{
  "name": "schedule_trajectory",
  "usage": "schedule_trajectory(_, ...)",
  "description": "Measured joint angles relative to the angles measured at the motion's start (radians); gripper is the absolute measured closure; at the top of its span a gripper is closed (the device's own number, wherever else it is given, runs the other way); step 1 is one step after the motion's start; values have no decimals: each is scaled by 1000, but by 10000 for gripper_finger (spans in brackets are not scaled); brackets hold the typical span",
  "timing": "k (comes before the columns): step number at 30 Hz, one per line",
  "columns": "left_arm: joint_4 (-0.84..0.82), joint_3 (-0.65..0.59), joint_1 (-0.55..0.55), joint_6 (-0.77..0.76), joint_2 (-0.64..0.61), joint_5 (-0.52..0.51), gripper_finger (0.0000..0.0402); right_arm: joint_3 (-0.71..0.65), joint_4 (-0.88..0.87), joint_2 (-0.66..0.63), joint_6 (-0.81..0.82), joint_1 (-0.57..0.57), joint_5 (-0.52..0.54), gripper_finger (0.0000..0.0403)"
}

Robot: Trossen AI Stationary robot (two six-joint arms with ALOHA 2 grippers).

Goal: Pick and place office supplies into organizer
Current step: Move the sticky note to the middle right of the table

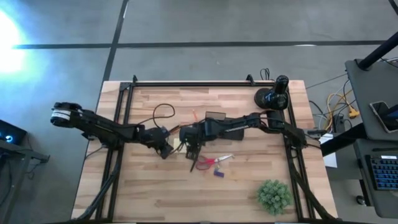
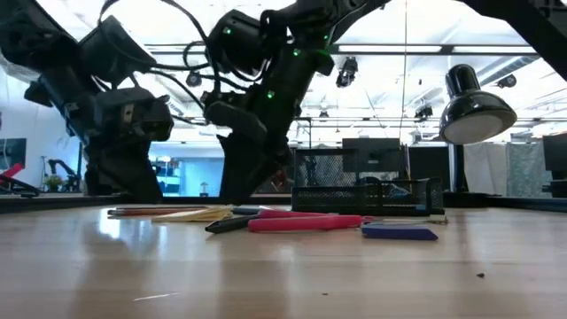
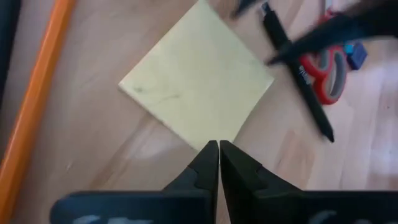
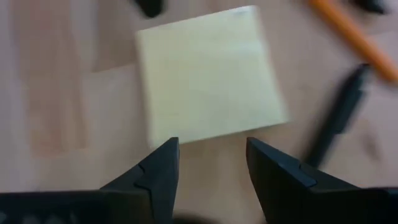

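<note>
Parted right fingers [image 4: 208, 171] angled down over yellow sticky-note pad [image 4: 208, 84], left fingers [image 3: 218, 163] pressed together beside pad's corner

On the tabletop [image 1: 149, 193], the organizer [image 1: 215, 116] sits toward the back, near the middle. The lamp [image 1: 273, 95] stands at the back right corner, and the plant [image 1: 274, 195] sits at the front right, well apart from everything else. The sticky-note pad [image 4: 208, 74] lies flat near the centre, between the left hand [image 3: 218, 163] on its left and the right hand [image 4: 211, 163] above it. A pen [image 3: 298, 78] lies just beside the pad, and a pencil [image 3: 34, 102] lies on the pad's other side. The scissors [image 1: 211, 162] lie in front of the organizer, right of the pad. The eraser [image 1: 218, 173] lies just in front of the scissors.
</note>
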Motion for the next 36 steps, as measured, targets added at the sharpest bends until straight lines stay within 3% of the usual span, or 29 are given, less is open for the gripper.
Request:
schedule_trajectory(4,17,2,3,0,20,-20,402,17,-6,-9,1,-18,33,228)
schedule_trajectory(11,139,0,4,-4,179,-5,401,30,-5,-9,-37,-50,32,228)
schedule_trajectory(15,165,0,12,-9,218,9,401,27,-4,-4,-66,-67,-39,229)
schedule_trajectory(21,171,0,23,-7,226,28,401,24,9,22,-117,-73,-158,229)
schedule_trajectory(36,202,0,35,-8,226,44,401,24,45,49,-161,-75,-104,229)
